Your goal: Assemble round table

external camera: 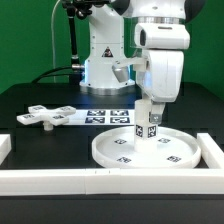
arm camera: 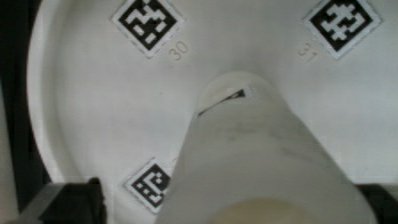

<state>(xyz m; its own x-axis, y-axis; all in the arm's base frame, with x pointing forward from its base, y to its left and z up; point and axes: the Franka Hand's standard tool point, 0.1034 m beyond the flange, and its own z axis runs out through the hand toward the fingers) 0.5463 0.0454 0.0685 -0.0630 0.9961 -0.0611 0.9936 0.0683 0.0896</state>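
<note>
The large round disc point(external camera: 118, 140) lies flat at the table's front, tags facing up. The short cylindrical post point(external camera: 148, 127) stands upright on its middle. My gripper point(external camera: 150, 104) hangs straight over the post's top, jaws open to either side of it. In the wrist view the post point(arm camera: 258, 150) rises toward the camera from the disc point(arm camera: 107, 110). One dark finger point(arm camera: 68, 202) stands clear of the post, with a disc tag showing in the gap. The other finger shows at the frame's lower right edge. The cross-shaped foot point(external camera: 45, 117) lies loose on the black table at the exterior view's left.
The marker board point(external camera: 105, 117) lies flat behind the disc. White border walls run along the front point(external camera: 60, 180) and the exterior view's right point(external camera: 212, 150). The arm's base point(external camera: 105, 60) stands at the back.
</note>
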